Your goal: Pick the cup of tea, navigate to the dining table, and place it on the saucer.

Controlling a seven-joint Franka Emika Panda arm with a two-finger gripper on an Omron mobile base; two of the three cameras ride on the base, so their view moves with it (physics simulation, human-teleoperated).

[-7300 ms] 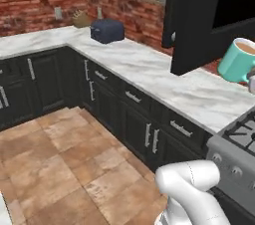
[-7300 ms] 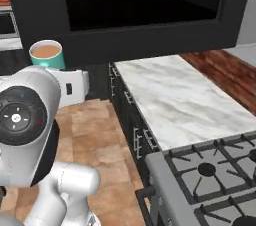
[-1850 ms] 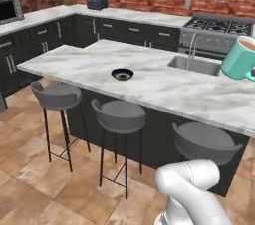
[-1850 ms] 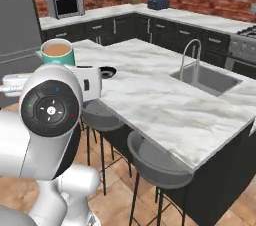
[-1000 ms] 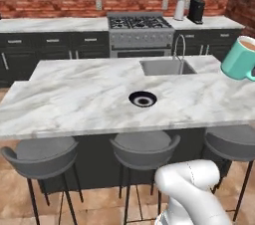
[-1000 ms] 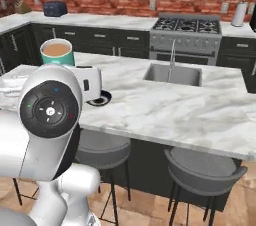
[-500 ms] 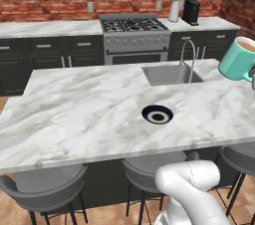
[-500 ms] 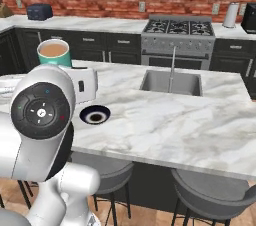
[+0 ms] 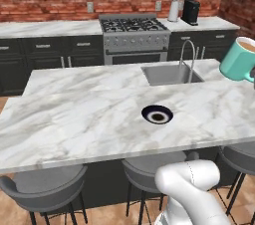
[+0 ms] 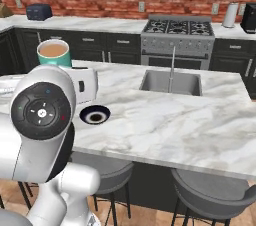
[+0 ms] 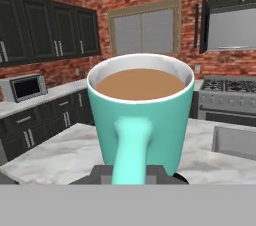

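The cup of tea (image 9: 238,60) is a teal mug full of brown liquid, held up in the air above the right end of the dining table (image 9: 74,119). In the hand view my gripper (image 11: 131,174) is shut on the handle of the cup of tea (image 11: 142,115), which stays upright. From the right base the cup of tea (image 10: 55,53) shows just over my arm's white elbow. The saucer (image 9: 157,115), a small dark dish with a pale ring, lies on the table, left of and below the cup. The saucer (image 10: 95,115) sits near the front of the dining table (image 10: 175,125).
A sink (image 9: 172,74) with a tall faucet (image 9: 187,55) is set into the table behind the saucer. Grey stools (image 9: 45,189) line the near side. A stove (image 9: 132,25) and dark cabinets run along the brick back wall.
The scene has not shifted since the last view; the saucer and sink still sit in the same place in the left base view. The cup stays in my grip.
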